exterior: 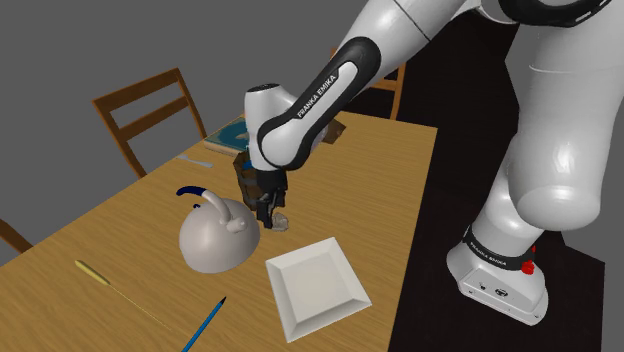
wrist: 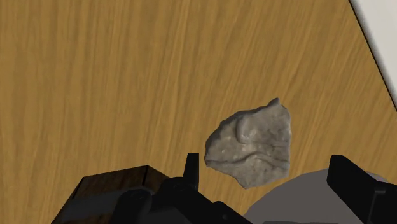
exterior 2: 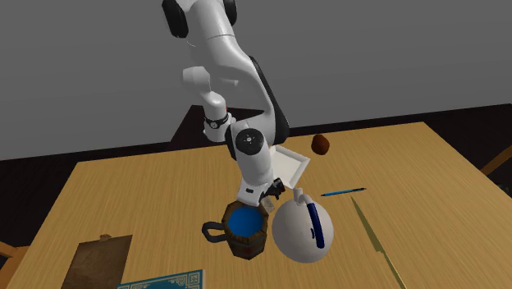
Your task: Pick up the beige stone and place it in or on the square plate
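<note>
The stone [wrist: 251, 145] is a rough grey lump lying on the wooden table [wrist: 95, 76]. My gripper [wrist: 266, 162] hangs low over it, open. Its two black fingers [wrist: 191, 168] stand apart on either side of the stone without touching it. In the shoulder view the gripper [exterior: 266, 212] is down at the table, with the stone [exterior: 281, 220] just showing beside its tips. The white square plate [exterior: 318, 285] lies a short way from the stone, toward the table's near edge. In the second exterior view the plate [exterior 2: 289, 168] sits behind the arm.
A white domed kettle [exterior: 212, 238] with a blue handle and a brown mug [exterior 2: 244, 230] with a blue inside stand close beside the gripper. A blue pen [exterior: 205, 325], a yellow stick [exterior: 115, 285], a teal book [exterior: 225, 132], a brown lump [exterior 2: 320, 145] and a chair [exterior: 150, 115] lie further off.
</note>
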Controlling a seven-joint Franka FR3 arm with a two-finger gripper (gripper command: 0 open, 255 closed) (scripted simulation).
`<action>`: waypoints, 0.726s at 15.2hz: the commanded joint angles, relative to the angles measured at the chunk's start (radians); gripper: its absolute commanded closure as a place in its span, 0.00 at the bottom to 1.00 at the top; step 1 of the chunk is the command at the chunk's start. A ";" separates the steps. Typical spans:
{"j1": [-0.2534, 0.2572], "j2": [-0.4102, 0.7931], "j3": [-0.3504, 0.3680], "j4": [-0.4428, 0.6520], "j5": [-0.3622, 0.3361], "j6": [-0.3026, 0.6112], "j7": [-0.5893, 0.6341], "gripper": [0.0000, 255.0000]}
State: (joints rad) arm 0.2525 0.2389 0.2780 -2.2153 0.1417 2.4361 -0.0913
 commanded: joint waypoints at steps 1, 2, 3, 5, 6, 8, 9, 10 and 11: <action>0.003 0.023 -0.001 -0.007 -0.004 0.028 0.001 0.00; 0.006 0.040 -0.002 -0.009 -0.007 0.047 0.003 0.00; 0.006 0.039 -0.002 -0.009 -0.007 0.047 0.003 0.00; 0.007 0.039 -0.002 -0.009 -0.007 0.047 0.003 0.00; 0.007 0.040 -0.002 -0.009 -0.007 0.047 0.003 0.00; 0.007 0.040 -0.002 -0.009 -0.007 0.047 0.003 0.00; 0.007 0.040 -0.002 -0.009 -0.007 0.047 0.003 0.00; 0.007 0.039 -0.002 -0.009 -0.007 0.047 0.003 0.00; 0.007 0.039 -0.002 -0.009 -0.007 0.047 0.003 1.00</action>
State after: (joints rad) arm 0.2590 0.2783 0.2762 -2.2241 0.1346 2.4829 -0.0879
